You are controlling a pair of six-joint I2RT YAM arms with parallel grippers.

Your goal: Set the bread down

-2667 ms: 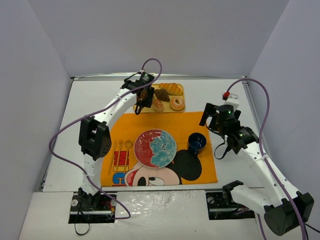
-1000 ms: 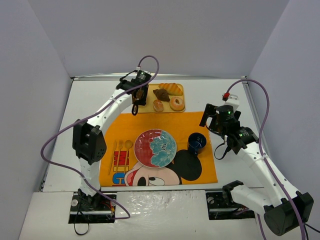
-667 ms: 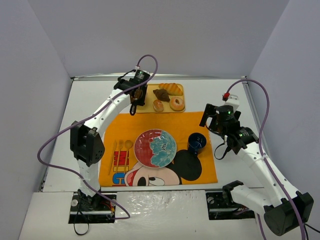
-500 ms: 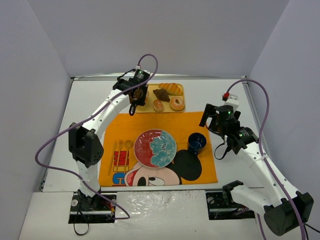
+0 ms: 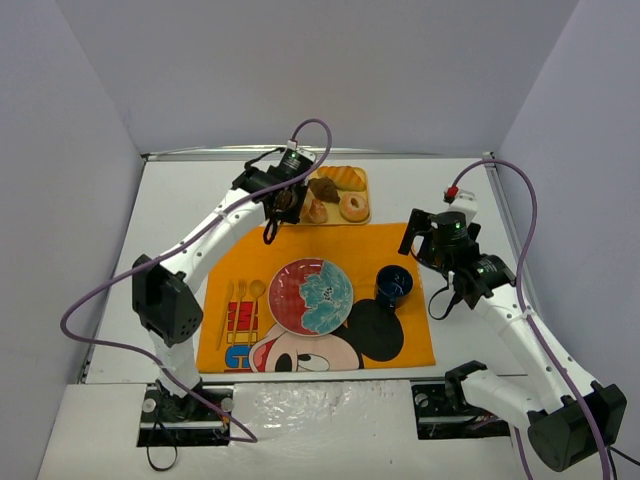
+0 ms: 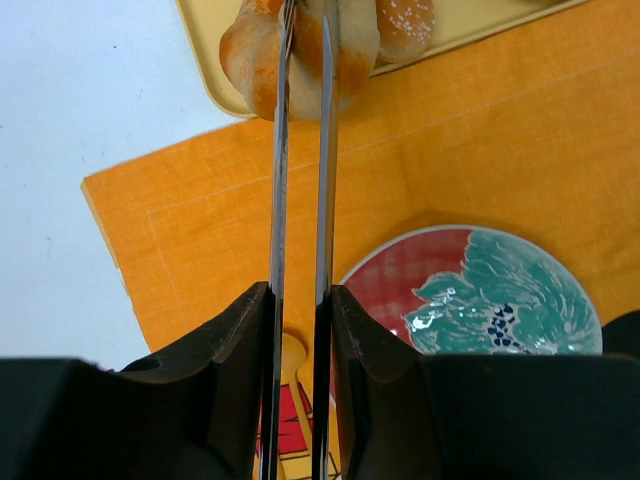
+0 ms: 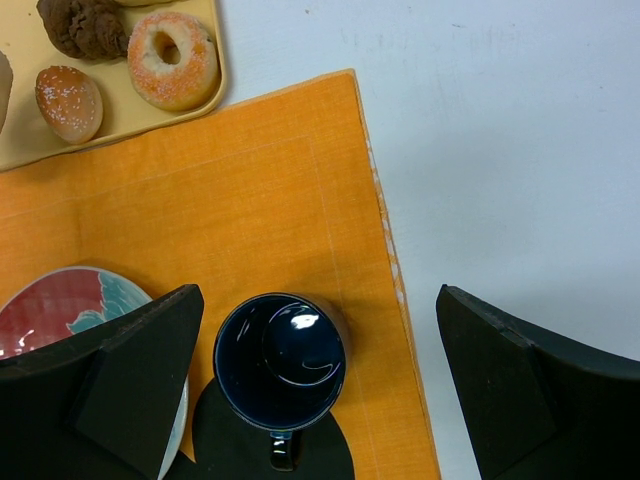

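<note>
The bread (image 6: pixel 250 60) is a golden-brown bun with paler creases. It is pinched between the thin fingers of my left gripper (image 6: pixel 305 30) over the near left corner of the yellow tray (image 6: pixel 215 75). In the top view my left gripper (image 5: pixel 285 205) sits at the tray's left end and mostly hides the bun. A red and teal plate (image 5: pixel 310 296) lies on the orange placemat (image 5: pixel 390 240) and also shows in the left wrist view (image 6: pixel 470 290). My right gripper (image 7: pixel 320 300) is open and empty above a dark blue cup (image 7: pixel 280 362).
The tray (image 5: pixel 362 215) holds a croissant (image 5: pixel 345 177), a dark chocolate pastry (image 7: pixel 85 25), a sugared ring donut (image 7: pixel 172 60) and a small sugared bun (image 7: pixel 68 103). Yellow cutlery (image 5: pixel 240 300) lies left of the plate. Grey walls enclose the table.
</note>
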